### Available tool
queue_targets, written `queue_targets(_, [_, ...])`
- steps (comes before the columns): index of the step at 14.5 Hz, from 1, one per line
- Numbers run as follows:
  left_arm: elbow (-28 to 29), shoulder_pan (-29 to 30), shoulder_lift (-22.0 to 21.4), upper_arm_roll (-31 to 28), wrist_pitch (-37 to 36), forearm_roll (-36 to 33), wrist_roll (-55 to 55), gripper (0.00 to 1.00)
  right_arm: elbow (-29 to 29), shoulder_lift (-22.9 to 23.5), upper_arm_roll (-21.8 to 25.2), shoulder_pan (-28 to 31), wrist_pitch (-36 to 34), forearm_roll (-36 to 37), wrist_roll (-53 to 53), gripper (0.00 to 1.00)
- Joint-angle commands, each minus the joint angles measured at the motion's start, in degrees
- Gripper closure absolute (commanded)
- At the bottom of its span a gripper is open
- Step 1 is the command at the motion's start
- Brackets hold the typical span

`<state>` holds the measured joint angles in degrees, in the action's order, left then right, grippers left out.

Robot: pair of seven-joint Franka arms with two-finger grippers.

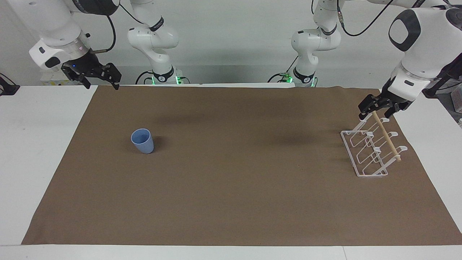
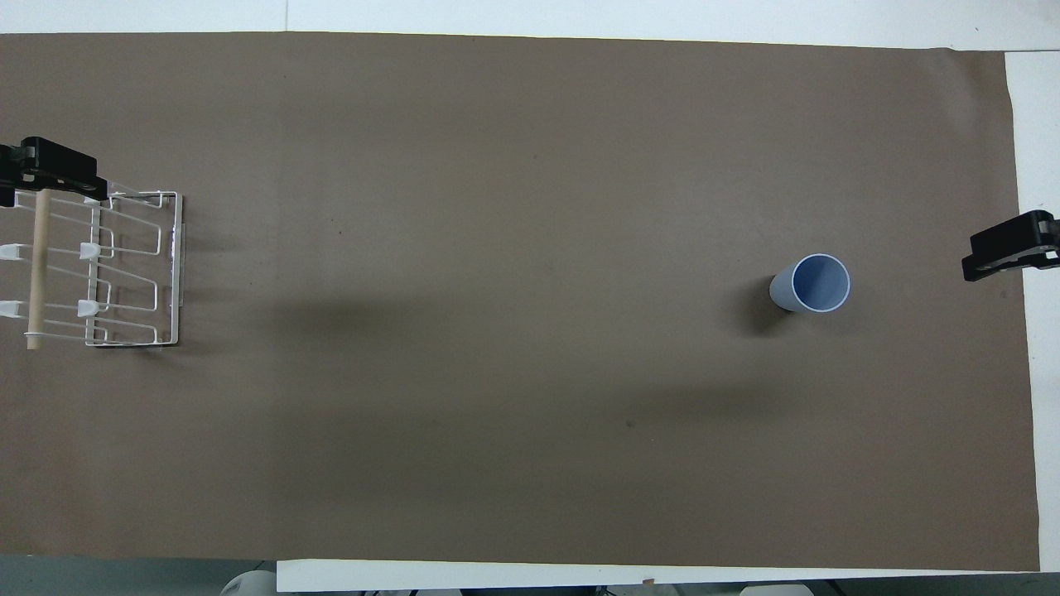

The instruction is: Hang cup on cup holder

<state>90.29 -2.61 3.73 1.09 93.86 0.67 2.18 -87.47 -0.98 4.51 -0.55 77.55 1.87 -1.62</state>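
The light-blue cup (image 1: 142, 141) (image 2: 816, 284) stands upright with its mouth up on the brown mat, toward the right arm's end of the table. The white wire cup holder (image 1: 387, 136) (image 2: 35, 273), with a wooden rod across its top, sits at the left arm's end. My left gripper (image 1: 373, 115) (image 2: 50, 170) hangs open just over the rod, holding nothing. My right gripper (image 1: 101, 86) (image 2: 1006, 248) hovers open and empty over the mat's edge, well apart from the cup.
A brown mat (image 1: 231, 187) covers most of the white table (image 1: 36, 144), with bare white margins at both ends. The cup and the cup holder are the only things standing on the mat.
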Motion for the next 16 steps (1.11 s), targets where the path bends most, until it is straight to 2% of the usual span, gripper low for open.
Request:
queue_targets(1, [0.9,-0.2,-1.4,0.1,-0.9,-0.6,1.3,0.00,0.5,-0.1,-0.3,0.3,0.0,0.2,0.4,0.00])
queue_targets(8, [0.9,-0.2,-1.4,0.1,-0.3,-0.8,0.7,0.00,-1.7,-1.1,0.1,1.2,0.0,0.2,-0.7,0.00])
queue_targets(11, [0.9,-0.2,-1.6,0.1,-0.8,-0.8,0.7,0.00,-3.5,-1.4,0.0,1.0,4.3,0.2,-0.8,0.00])
queue_targets(14, [0.9,-0.2,-1.6,0.1,-0.6,-0.8,0.7,0.00,-15.2,-3.9,-0.1,1.0,15.7,-0.3,-1.2,0.00])
queue_targets(16, [0.9,-0.2,-1.6,0.1,-0.7,-0.8,0.7,0.00,-21.7,-3.7,-0.3,0.6,22.0,-0.9,-1.2,0.00])
